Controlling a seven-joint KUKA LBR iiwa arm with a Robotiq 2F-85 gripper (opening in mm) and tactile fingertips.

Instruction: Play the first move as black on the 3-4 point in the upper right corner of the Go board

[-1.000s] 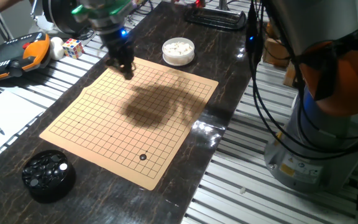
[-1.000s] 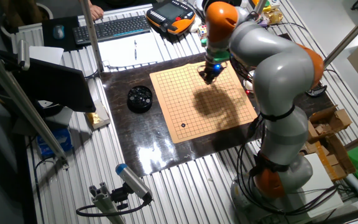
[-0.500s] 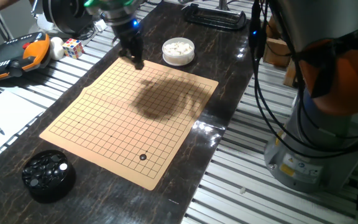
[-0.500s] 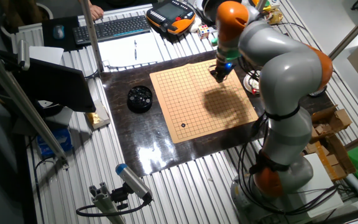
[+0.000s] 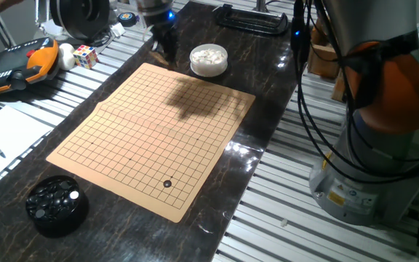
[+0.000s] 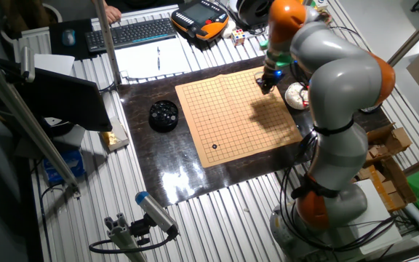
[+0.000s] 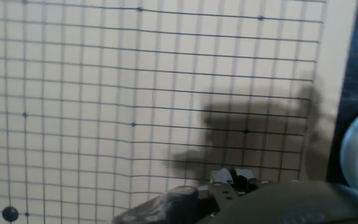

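**One black stone on the board, the arm up by the far edge**

From where I stand, the Go board (image 5: 153, 132) lies flat on the dark marbled table (image 5: 264, 94), its grid bare except for a single black stone (image 5: 167, 184). That stone sits on a crossing near the board's near right corner, a few lines in from each of the two edges that meet there; I cannot count the lines surely enough to name the exact point. In the other fixed view the same stone (image 6: 214, 146) shows toward the near left corner of the board (image 6: 235, 116), and in the hand view it sits low at the left edge (image 7: 9, 214).

The gripper (image 5: 167, 49) hangs at the far end of the board, over the board just inside its edge and just left of the bowl of white stones (image 5: 209, 59). It is well apart from the black stone. Whether its fingers are spread or pressed together I cannot tell; they look like one dark shape, and nothing shows between them. Its shadow (image 5: 197, 102) falls on the far right part of the grid.

A black bowl of black stones (image 5: 56, 204) stands on the table off the near left corner of the board. An orange and black pendant (image 5: 22, 64) and a colour cube (image 5: 85, 54) lie far left.
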